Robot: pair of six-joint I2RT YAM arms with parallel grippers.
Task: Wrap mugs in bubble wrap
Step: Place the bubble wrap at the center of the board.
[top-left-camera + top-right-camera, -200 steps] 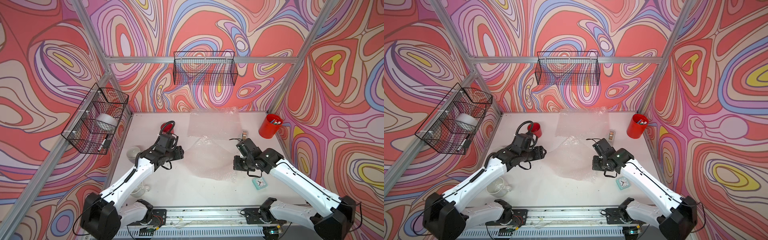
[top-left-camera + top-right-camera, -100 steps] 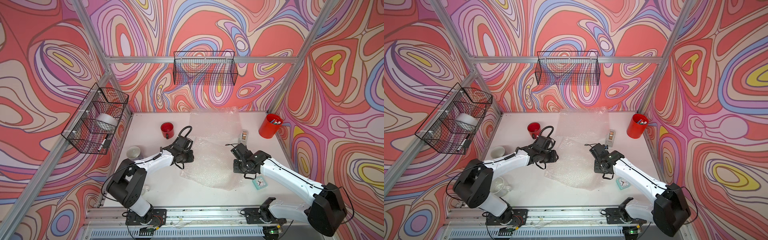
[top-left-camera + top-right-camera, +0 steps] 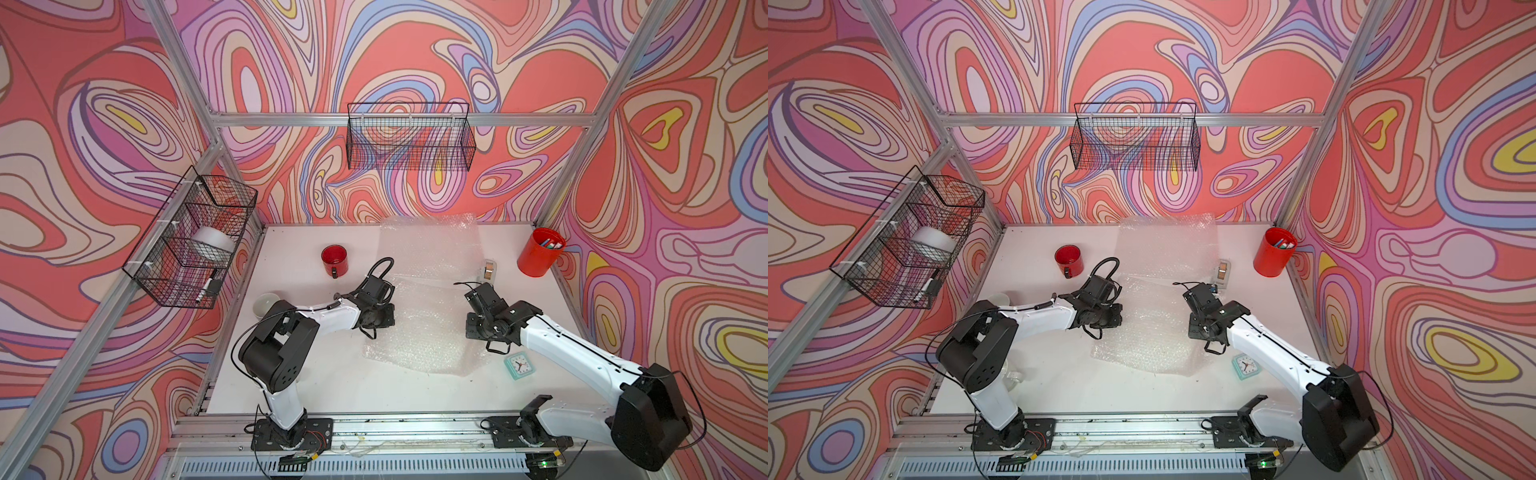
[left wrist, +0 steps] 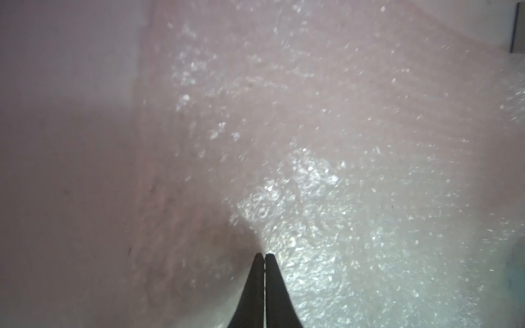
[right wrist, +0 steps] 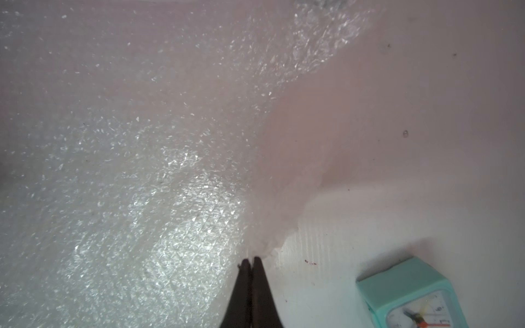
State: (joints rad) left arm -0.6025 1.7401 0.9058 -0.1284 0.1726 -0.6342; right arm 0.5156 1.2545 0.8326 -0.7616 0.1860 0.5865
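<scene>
Now the right gripper (image 5: 249, 259) clamps an edge of the bubble wrap (image 3: 424, 328), and the left gripper is shut over the sheet. The red mug (image 3: 333, 258) sits far-left, nearer the left arm.

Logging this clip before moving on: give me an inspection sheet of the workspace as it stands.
Surface: white table, no spills seen.
Job's things: bubble wrap spread mid-table, second sheet at back; red mug, white mug, unwrapped; glass mug partly behind left arm.
Clutter: red pen cup, mint clock, tape dispenser.
Pincers: left pincer and right pincer shut, only the right pinching the bubble wrap's edge.
Cables: left wrist cable, right wrist cable, both looped.
Surroundings: left wire basket holds white roll; back basket, nothing seen inside.
</scene>
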